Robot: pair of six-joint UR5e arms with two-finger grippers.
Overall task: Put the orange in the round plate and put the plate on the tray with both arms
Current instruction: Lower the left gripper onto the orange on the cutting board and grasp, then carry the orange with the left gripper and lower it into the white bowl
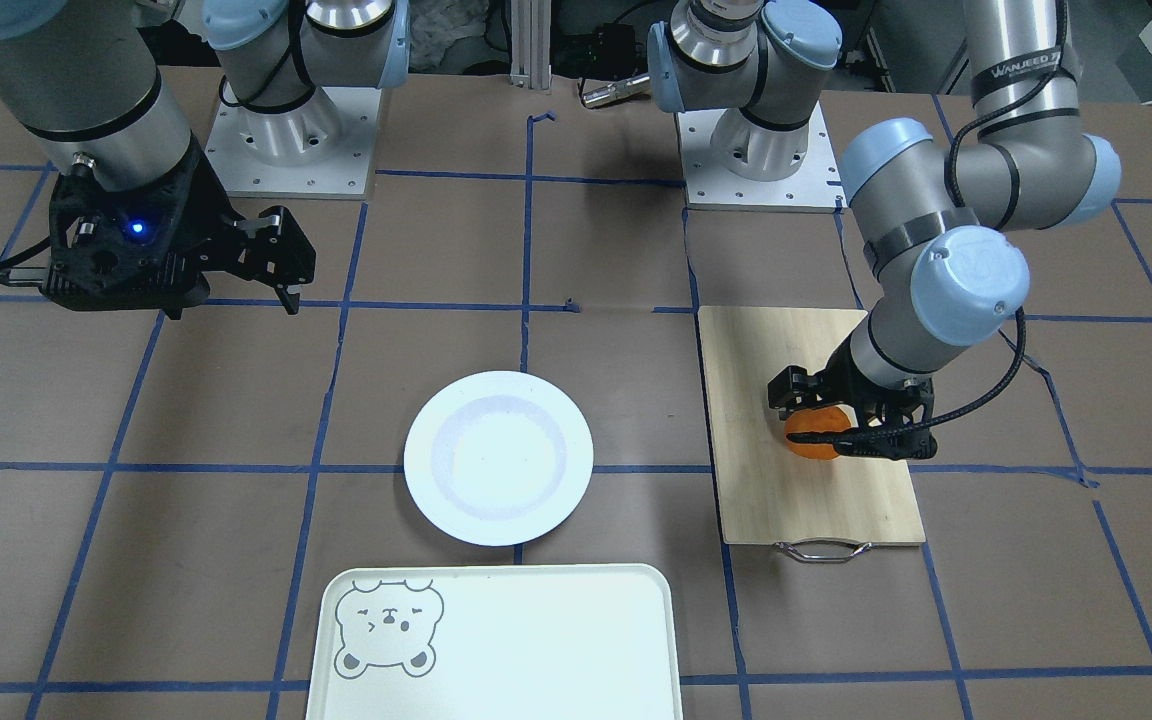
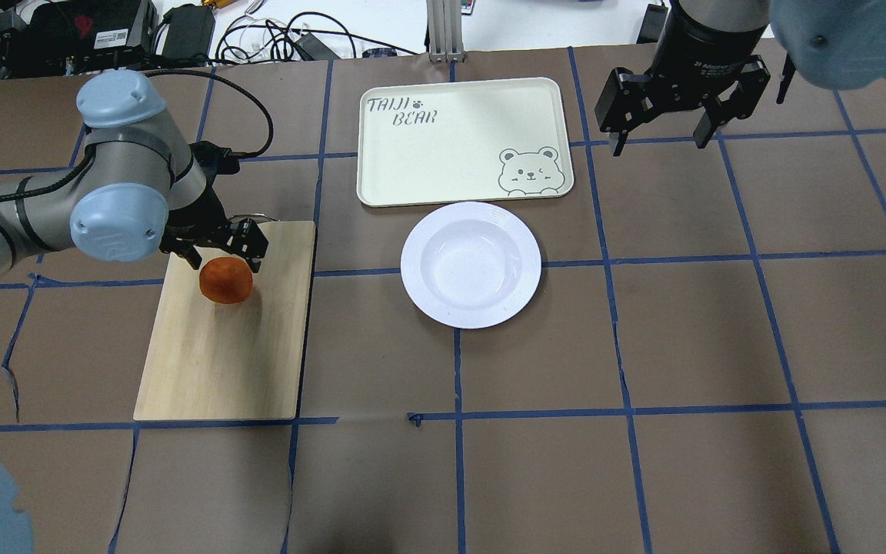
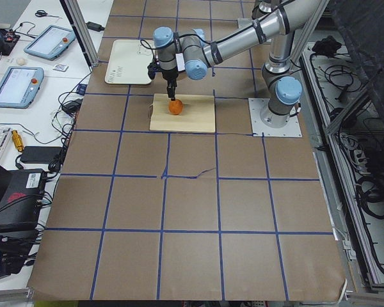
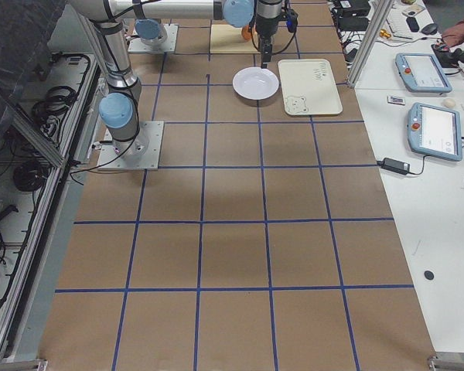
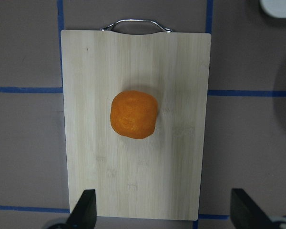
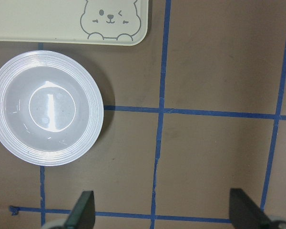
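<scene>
on the bamboo cutting board (image 2: pixel 220 354), at the robot's left side of the surface (image 2: pixel 643 323), the orange (image 2: pixel 225 281) lies in the half nearer the board's metal handle (image 1: pixel 822 550). the left gripper (image 2: pixel 224 250) is directly over the fruit, pointing down. its fingers (image 5: pixel 86 212) are spread wide apart. in the left wrist view the orange sits whole and uncovered between and beyond the two fingertips, touching neither. how high the gripper stands above the fruit cannot be told.

the round plate (image 2: pixel 421 265) rests flat near the middle of the surface, well apart from the board. its sunken centre holds nothing. it lies just beside the long edge of the tray (image 2: pixel 451 154), close to the corner with the bear drawing (image 2: pixel 528 169). a narrow strip of brown surface shows between the two in the front-facing and right wrist views. the tray sits on the side of the plate away from the robot, and it also carries nothing.

the right gripper (image 2: pixel 660 140) hangs above the surface on the robot's right, beyond the tray's short end, clear of both tray and plate. its fingers (image 6: pixel 85 210) are likewise wide apart and grip nothing. the right wrist camera looks straight down on the plate, the bear corner of the tray, and the blue tape lines (image 6: pixel 159 109) on the brown covering.
</scene>
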